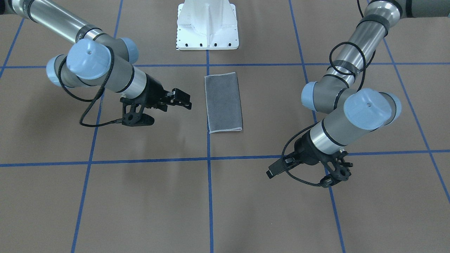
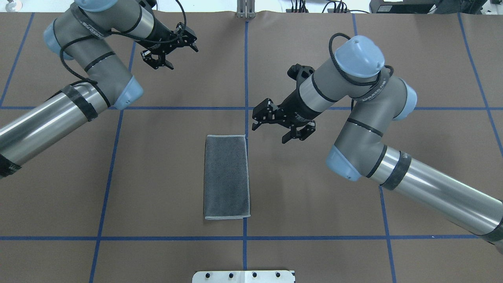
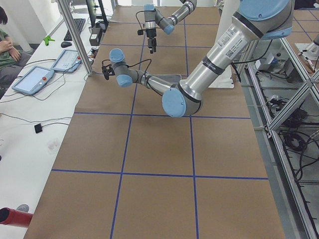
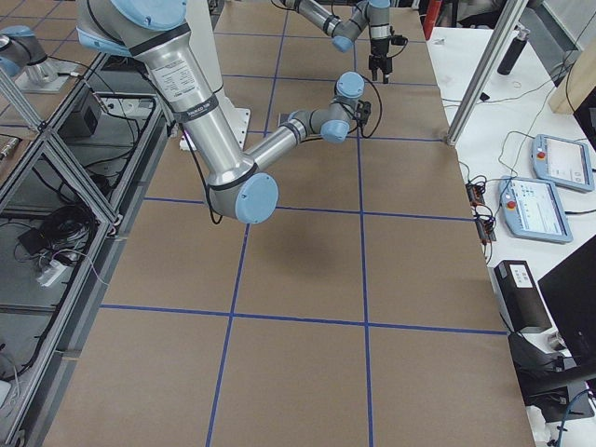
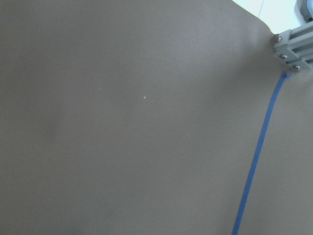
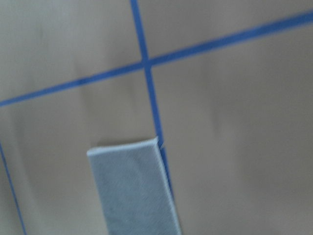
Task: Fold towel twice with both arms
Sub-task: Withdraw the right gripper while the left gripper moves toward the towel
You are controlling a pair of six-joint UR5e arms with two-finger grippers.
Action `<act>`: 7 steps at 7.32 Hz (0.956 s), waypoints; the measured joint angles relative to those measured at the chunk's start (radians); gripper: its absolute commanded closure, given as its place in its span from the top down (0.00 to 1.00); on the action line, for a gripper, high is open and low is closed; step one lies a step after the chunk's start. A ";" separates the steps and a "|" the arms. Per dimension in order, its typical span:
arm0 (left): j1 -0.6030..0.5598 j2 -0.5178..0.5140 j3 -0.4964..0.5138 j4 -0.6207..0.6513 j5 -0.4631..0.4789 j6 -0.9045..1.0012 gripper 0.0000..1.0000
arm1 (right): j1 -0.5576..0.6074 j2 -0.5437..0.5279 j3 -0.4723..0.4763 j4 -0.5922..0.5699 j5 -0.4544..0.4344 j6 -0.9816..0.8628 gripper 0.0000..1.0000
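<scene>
Since the towel is soft terry, light and limp, I expect it to sag and drag if I lift it by one point. It needs one pincer on each corner of the same short end. It won't break or slip much, but the two layers could slide apart.

- Towel position: mid-worktop, flat, grey face up, already a long narrow strip, so one fold is done and one is left.
- Its long side on my right runs along the blue tape line.
- That long side shows stitched edging, so it is probably the open edges. The opposite long side looks like the fold.
- Right pincer: spread, holding nothing, hovering just beside the towel's far right corner.
- Left pincer: looks spread and empty, well apart from the towel, up near the worktop's far edge.

Grip plan: take the two far corners and pinch both layers right at the edging. Then carry that short end over to the near one.

Room for moving:
- The brown worktop is bare on both sides of the strip.
- The white pedestal base sits beyond the towel's near end, with a gap between them.
- An aluminium post foot stands at the far edge near my left pincer, so mind it when swinging in.
- Both elbows are well outboard. The pincers could crowd each other, since the short end is narrow.
</scene>
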 measured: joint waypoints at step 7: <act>0.338 0.375 -0.539 0.003 0.261 -0.305 0.99 | 0.111 -0.025 -0.058 0.004 -0.016 -0.151 1.00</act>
